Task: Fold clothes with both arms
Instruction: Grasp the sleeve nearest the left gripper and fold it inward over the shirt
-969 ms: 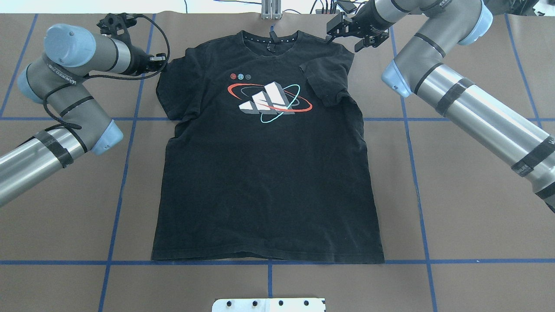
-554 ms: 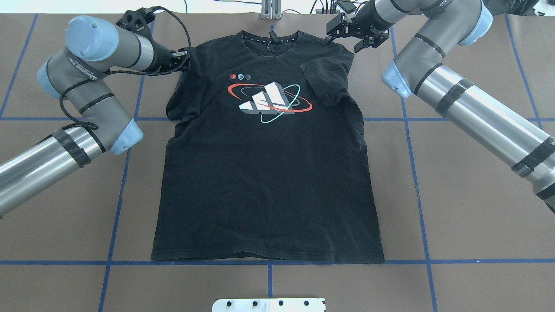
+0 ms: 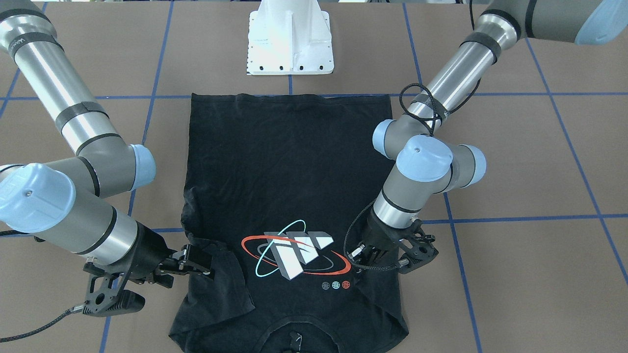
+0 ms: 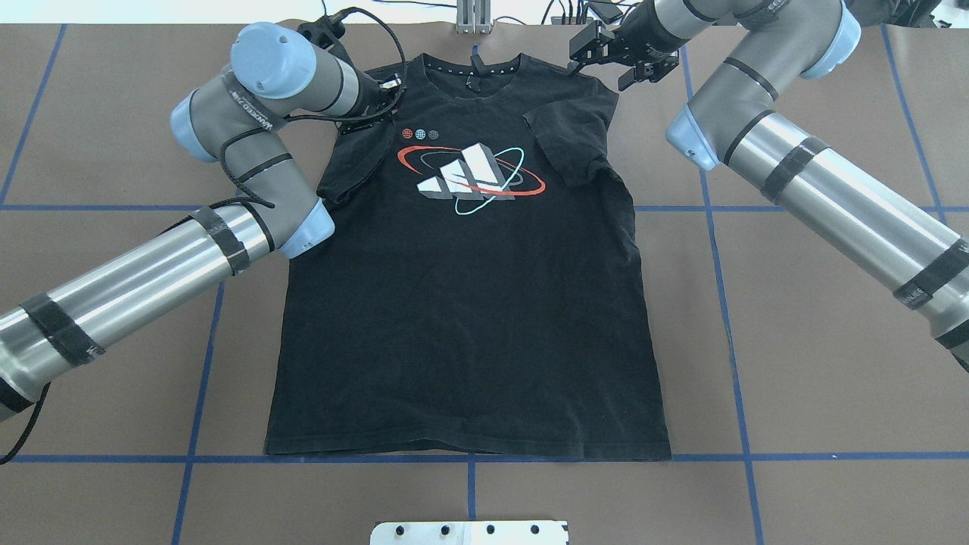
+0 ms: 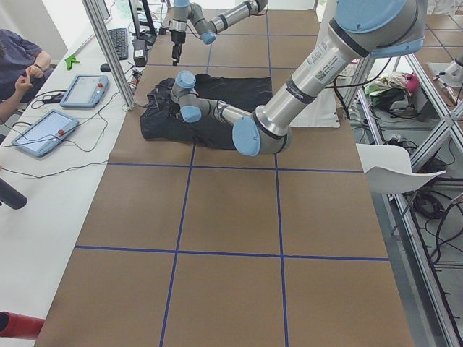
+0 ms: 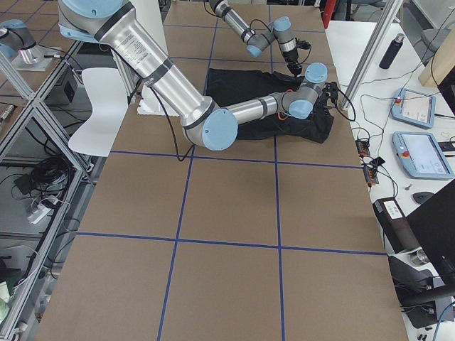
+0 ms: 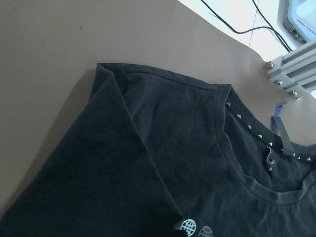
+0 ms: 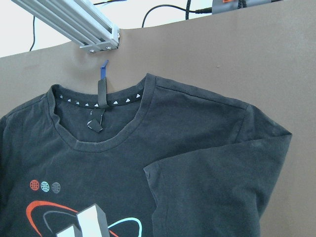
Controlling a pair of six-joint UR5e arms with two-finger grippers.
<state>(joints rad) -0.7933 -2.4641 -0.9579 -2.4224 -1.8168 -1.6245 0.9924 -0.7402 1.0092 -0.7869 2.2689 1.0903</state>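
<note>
While left gripper (image 4: 389, 91) pinches T-shirt (image 4: 469, 318) sleeve (image 4: 347, 160), right gripper (image 4: 581, 54) hangs spread; three-bar logo (image 4: 469, 178) up.

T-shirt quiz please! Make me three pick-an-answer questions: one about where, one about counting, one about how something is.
1. Where is the T-shirt's collar, compared with the white base? A) right beside it B) on the side far from it C) off the table
2. How many small dots sit between collar and logo? A) one B) three C) six
3. The sleeve near the right gripper is: A) folded onto the chest B) spread outward C) rolled up
Answers: B, collar lies opposite the base; B, red, teal, grey; A, it lies over the shirt front.
</note>
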